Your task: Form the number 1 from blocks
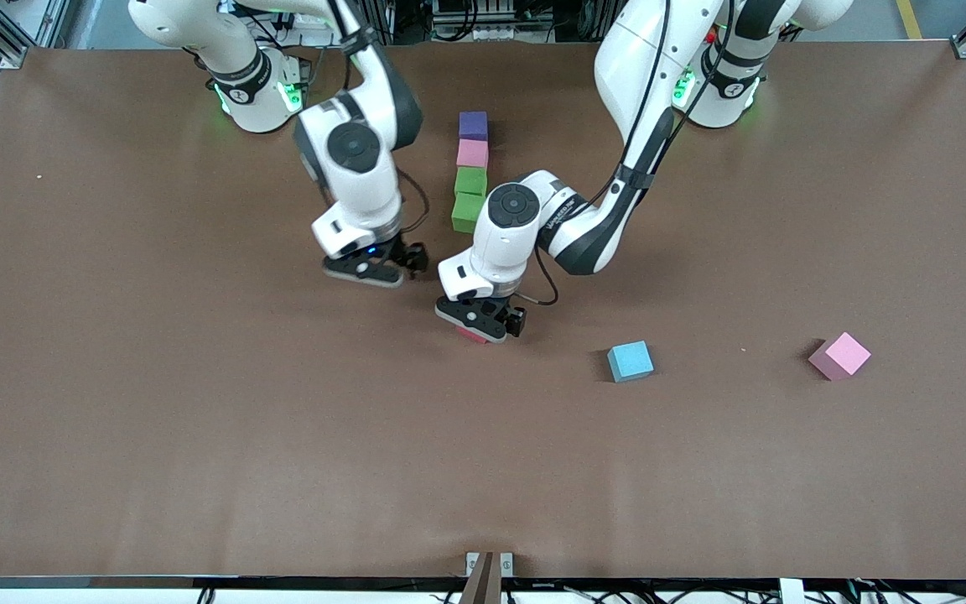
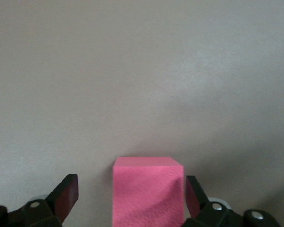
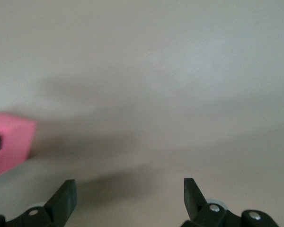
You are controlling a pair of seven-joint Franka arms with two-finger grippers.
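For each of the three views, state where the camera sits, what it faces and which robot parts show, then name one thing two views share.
Front view: high across the table, facing both arms, the block column, left gripper and right gripper.
Left wrist view: looks down between open fingers at the red block.
Right wrist view: open fingers over the table, the red block at the left edge.
Shared: that block appears in both wrist views.
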